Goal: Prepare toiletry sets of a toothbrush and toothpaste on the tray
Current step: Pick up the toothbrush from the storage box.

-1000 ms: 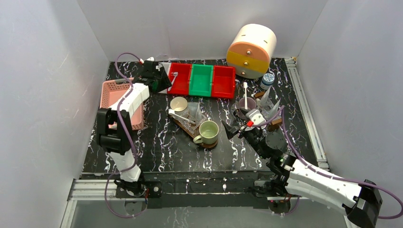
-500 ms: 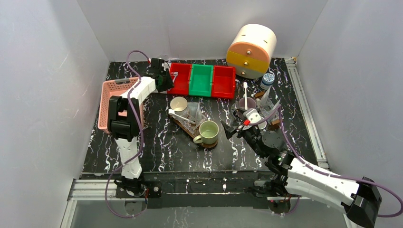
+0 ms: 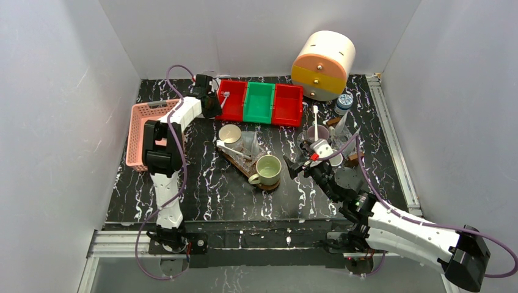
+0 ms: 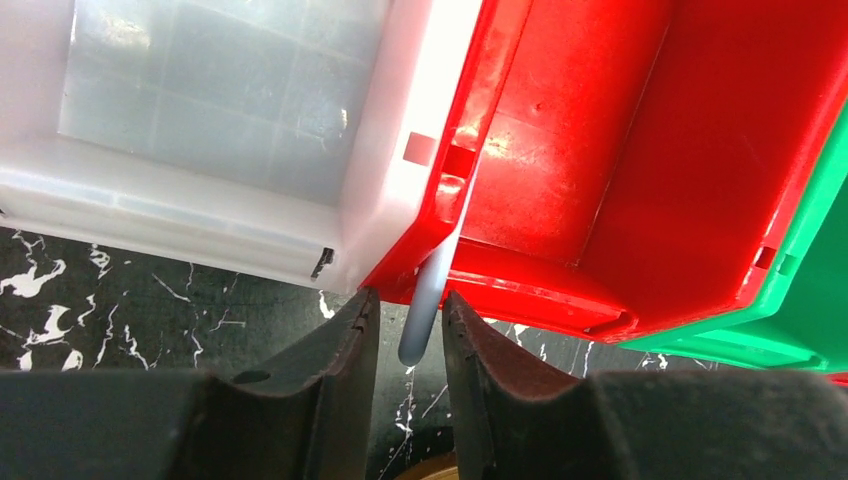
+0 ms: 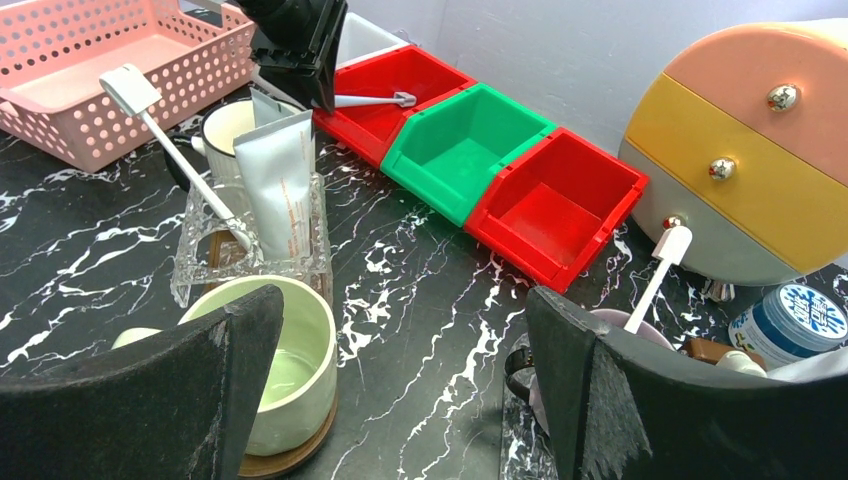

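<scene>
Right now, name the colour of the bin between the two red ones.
Green: the middle bin shows best in the right wrist view.

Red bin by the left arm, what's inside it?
A white toothbrush lies in the red bin, its handle poking over the rim into the closing left gripper. Nothing else shows inside, though the gripper covers one corner.

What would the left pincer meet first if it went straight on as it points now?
The toothbrush handle: its end lies between the fingers of the left pincer. Just behind comes the near wall of the red bin. Depth is unclear.
</scene>
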Motion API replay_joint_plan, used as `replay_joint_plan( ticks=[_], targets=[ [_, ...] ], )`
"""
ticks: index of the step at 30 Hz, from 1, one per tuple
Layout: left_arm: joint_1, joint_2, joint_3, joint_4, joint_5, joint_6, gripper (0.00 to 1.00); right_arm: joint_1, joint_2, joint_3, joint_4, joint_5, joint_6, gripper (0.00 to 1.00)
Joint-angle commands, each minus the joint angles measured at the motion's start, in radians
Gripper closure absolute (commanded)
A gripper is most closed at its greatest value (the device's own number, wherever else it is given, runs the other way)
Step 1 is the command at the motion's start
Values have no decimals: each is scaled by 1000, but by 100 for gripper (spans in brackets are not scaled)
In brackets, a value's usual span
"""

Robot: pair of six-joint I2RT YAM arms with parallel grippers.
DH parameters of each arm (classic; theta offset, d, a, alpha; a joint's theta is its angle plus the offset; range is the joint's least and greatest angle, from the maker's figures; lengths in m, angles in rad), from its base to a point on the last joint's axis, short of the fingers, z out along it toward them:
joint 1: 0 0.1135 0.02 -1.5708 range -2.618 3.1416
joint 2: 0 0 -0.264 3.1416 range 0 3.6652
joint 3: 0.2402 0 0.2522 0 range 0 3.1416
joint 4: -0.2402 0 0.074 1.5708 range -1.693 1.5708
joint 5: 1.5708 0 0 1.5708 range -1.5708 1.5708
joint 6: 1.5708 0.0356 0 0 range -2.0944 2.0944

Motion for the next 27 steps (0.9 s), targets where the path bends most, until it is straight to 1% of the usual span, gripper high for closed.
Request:
replay_joint_plan(
  ticks=[1,8,16,27],
  targets=[
    [0,8,45,-18,54,11,74,-4,3,48,44,14,-4,1],
    [-1,0,36,-5,107,22,89,-3,9,48,43,9,-2,1],
    [-1,-89,0,32,135,23,99,-3,13,58,35,5,0,1],
    [-1,-264,-135,185,154,0,100,-4,34,100,7,17,44,1]
  ],
)
